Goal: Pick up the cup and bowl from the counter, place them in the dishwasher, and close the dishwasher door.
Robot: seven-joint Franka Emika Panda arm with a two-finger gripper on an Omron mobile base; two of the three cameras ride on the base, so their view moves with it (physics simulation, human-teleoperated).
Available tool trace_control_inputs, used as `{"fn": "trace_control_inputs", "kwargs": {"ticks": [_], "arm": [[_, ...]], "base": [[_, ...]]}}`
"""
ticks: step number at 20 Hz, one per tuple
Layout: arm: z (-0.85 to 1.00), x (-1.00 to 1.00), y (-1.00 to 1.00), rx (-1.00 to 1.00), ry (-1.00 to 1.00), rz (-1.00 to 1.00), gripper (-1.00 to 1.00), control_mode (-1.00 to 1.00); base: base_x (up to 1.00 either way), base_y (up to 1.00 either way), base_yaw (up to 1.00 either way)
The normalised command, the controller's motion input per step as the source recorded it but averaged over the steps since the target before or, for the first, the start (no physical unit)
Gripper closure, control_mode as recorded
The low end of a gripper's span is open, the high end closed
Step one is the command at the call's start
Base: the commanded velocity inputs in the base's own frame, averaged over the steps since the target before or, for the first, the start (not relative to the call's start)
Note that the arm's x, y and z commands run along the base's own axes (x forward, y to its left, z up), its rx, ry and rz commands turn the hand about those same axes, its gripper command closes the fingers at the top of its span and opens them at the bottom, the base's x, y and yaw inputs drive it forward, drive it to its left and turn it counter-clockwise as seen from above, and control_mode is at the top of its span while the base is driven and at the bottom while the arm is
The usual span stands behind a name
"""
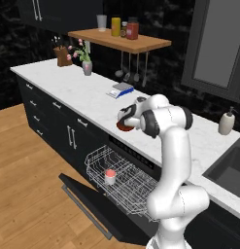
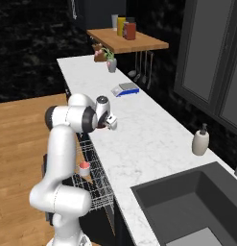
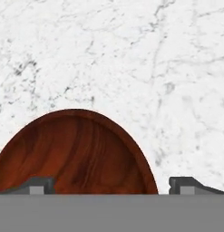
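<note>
We see the dishwasher [image 1: 126, 165] standing open under the counter [image 1: 82, 92], its door [image 1: 92, 204] dropped flat toward the wooden floor and its white wire rack [image 1: 124, 182] pulled out over it. The cup [image 1: 110, 176] stands upright in the near left part of that rack, red top facing up; from the right base view we find the same cup [image 2: 84, 168] in the rack beside the arm. We can make out nothing else in the rack.

The bowl [image 3: 77, 154] sits on the counter close to its front edge, above the dishwasher, and its dark reddish-brown hollow holds nothing. The gripper [image 3: 111, 185] hovers right over it with its fingers [image 3: 38, 185] spread wide and gripping nothing; one tip lies over the bowl and the other over bare marble just past the bowl's rim. In the left base view only a sliver of the bowl [image 1: 124, 127] peeks out below the hand.

Farther along the counter lie a flat scale [image 1: 119, 89], a small vase of pink flowers [image 1: 86, 65] and a knife block [image 1: 63, 56]. The wooden shelf [image 1: 119, 40] above carries a clear tumbler [image 1: 101, 22], a yellow canister [image 1: 115, 26] and a red jar [image 1: 132, 29]. A soap bottle [image 1: 227, 121] stands by the sink [image 2: 187, 206] on the right. We can read no writing or labels on any of these.
</note>
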Motion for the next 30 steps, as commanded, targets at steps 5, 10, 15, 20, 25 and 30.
{"fn": "trace_control_inputs", "kwargs": {"ticks": [5, 10, 15, 20, 25, 30], "arm": [[-0.25, 0.25, 0.23, 0.0, 0.01, 0.0, 1.0, -1.0], [-0.22, 0.07, 0.19, 0.0, 0.0, 0.0, 1.0, -1.0], [-0.15, -0.29, 0.0, 0.0, -0.15, 0.0, 1.0, -1.0], [-0.01, -0.77, -0.15, 0.0, -0.24, 0.0, 1.0, -1.0], [0.13, -1.0, -0.45, 0.06, -0.15, -0.05, 1.0, -1.0], [0.93, -0.85, -0.13, 0.29, 0.05, -0.16, 1.0, -1.0]], "base": [[0.0, 0.0, 0.0], [0.0, 0.0, 0.0], [0.0, 0.0, 0.0], [0.0, 0.0, 0.0], [0.0, 0.0, 0.0], [0.0, 0.0, 0.0]]}}
